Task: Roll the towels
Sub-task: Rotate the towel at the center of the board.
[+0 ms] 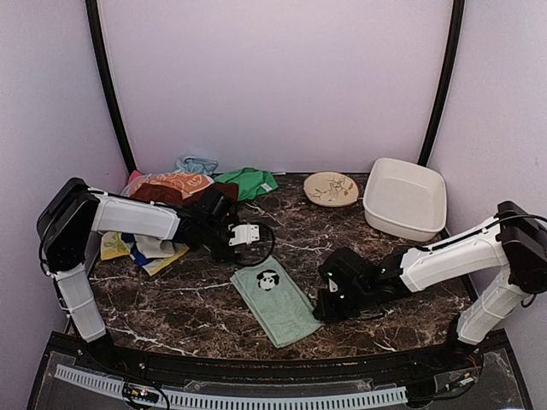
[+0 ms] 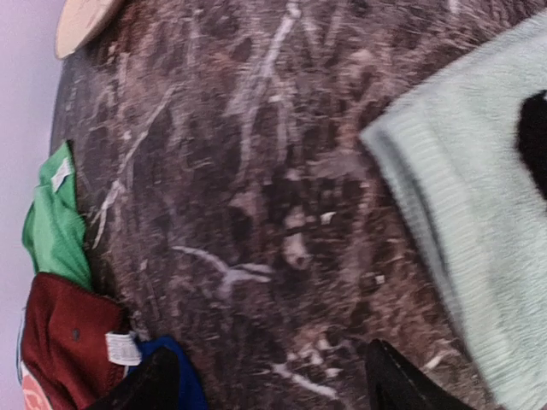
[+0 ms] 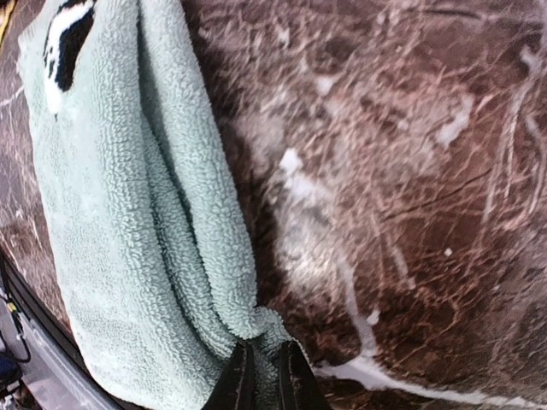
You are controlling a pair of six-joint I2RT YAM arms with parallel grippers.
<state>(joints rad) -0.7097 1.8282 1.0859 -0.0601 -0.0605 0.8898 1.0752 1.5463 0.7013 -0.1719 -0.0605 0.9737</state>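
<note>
Lab booth: blank walls (image 1: 273, 77), marble table (image 1: 214, 312)

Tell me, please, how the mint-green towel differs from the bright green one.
The mint-green towel lies flat, alone, near the front; the bright green towel sits crumpled in the back pile. The mint one bears a panda patch; the green one shows none. The right tool pinches the mint towel; no tool holds the green one. Both are cloth.

mint towel (image 2: 461, 213): cut off at right edge of left wrist view | towel pile (image 1: 171, 184): partly behind left arm (image 1: 128, 218)
</note>
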